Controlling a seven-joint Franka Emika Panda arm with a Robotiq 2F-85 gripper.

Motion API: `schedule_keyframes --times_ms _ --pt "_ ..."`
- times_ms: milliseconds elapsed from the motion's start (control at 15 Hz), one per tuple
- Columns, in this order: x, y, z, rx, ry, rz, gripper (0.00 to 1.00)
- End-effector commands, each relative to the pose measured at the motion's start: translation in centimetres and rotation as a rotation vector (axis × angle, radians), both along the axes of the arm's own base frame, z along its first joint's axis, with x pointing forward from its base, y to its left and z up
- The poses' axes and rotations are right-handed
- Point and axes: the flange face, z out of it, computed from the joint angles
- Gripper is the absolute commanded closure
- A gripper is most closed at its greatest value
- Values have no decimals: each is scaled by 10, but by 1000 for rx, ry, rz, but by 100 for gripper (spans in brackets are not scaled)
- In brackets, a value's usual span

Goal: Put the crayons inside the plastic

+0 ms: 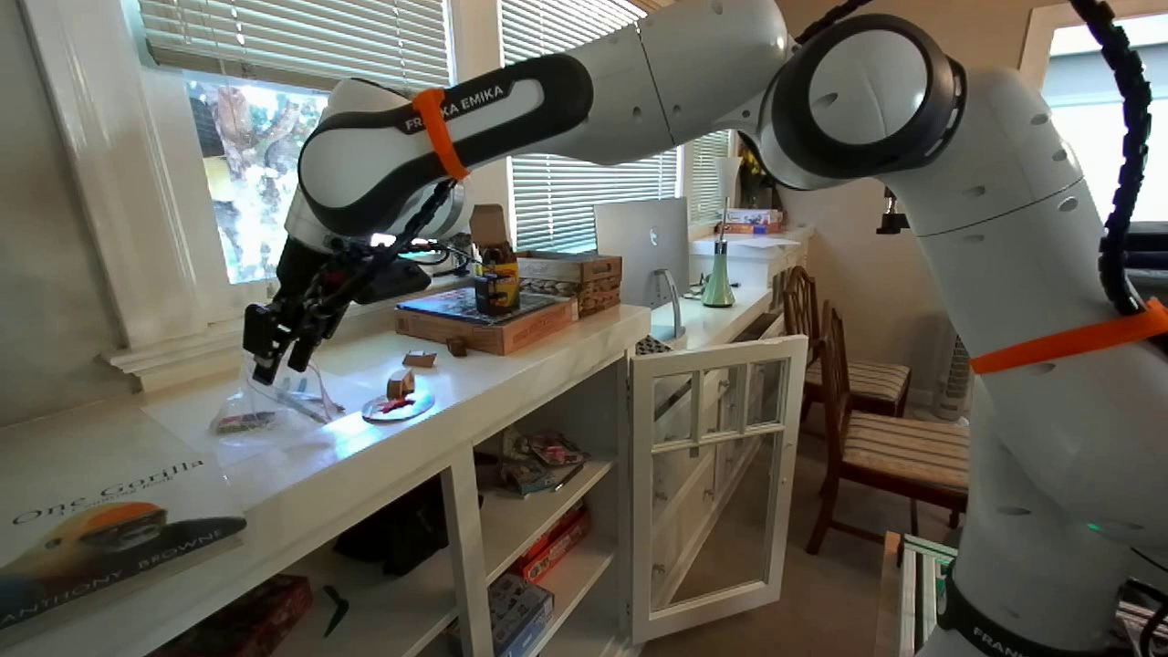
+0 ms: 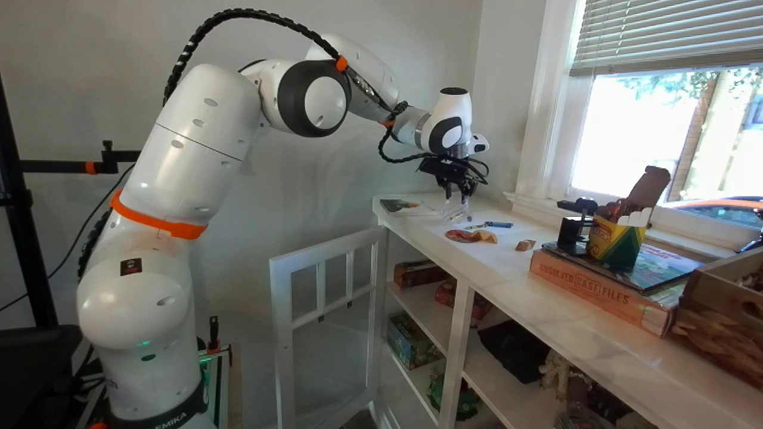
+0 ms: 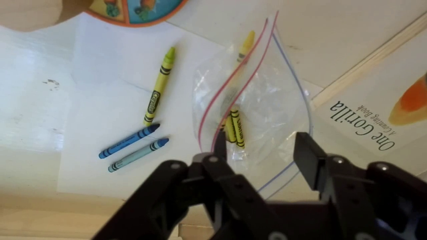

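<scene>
The plastic is a clear zip bag (image 3: 267, 110) with red and blue seal lines, standing with its mouth spread. It shows in both exterior views (image 1: 251, 401) (image 2: 454, 212). Yellow crayons (image 3: 237, 128) lie in it; another yellow crayon (image 3: 246, 46) shows partly through its wall. A yellow-green crayon (image 3: 159, 86), a blue crayon (image 3: 129, 141) and a light-blue crayon (image 3: 138, 155) lie on white paper beside the bag. A blue crayon (image 2: 499, 224) also shows in an exterior view. My gripper (image 3: 262, 148) is open and empty, right above the bag's mouth, in both exterior views (image 1: 282, 363) (image 2: 457, 195).
A round picture disc (image 3: 133, 15) with a cardboard piece (image 1: 400, 383) on it lies near the crayons. The One Gorilla book (image 1: 109, 529) lies on the bag's other side. A crayon box (image 2: 614, 241) stands on a game box (image 2: 596, 289). A window sill runs behind.
</scene>
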Motion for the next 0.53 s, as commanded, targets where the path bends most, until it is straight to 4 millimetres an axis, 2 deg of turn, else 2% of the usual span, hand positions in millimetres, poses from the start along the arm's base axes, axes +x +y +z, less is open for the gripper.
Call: schedule_keyframes --times_ms 0,133,467 --pt "-1 3 6 8 1 -18 11" --pt "-6 1 17 23 1 -9 1" --pt "-21 2 47 55 -4 55 0"
